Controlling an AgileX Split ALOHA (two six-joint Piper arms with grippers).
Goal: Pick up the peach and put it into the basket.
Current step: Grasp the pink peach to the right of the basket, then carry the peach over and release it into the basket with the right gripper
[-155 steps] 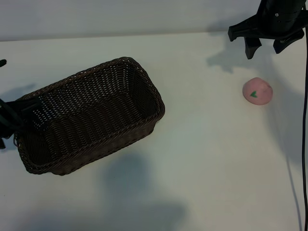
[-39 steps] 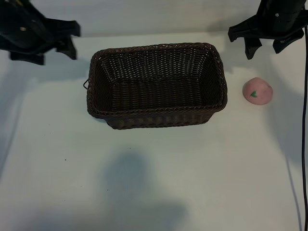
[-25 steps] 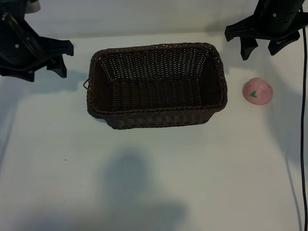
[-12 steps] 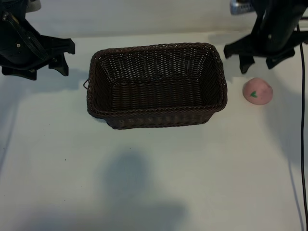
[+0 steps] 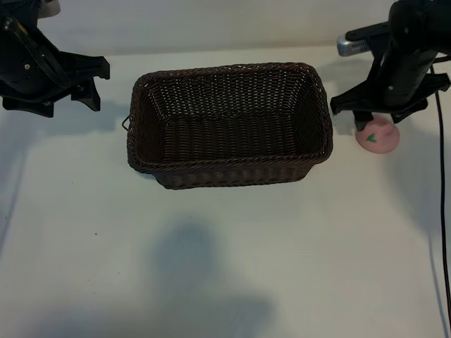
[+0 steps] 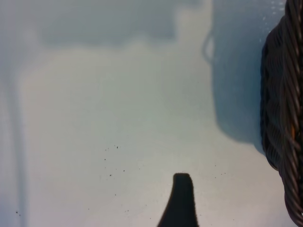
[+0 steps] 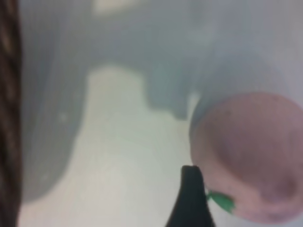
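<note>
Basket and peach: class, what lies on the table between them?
Only bare table separates the basket from the peach in the exterior view; the right end effector hangs open above the peach.

A dark claw fingertip (image 6: 181,201) over the pale table (image 6: 118,132), the basket (image 6: 284,118) at the view's edge

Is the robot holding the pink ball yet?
No, nothing is held. The right tool hangs open over the small round pink peach, which sits on the table; the left tool is open too.
</note>
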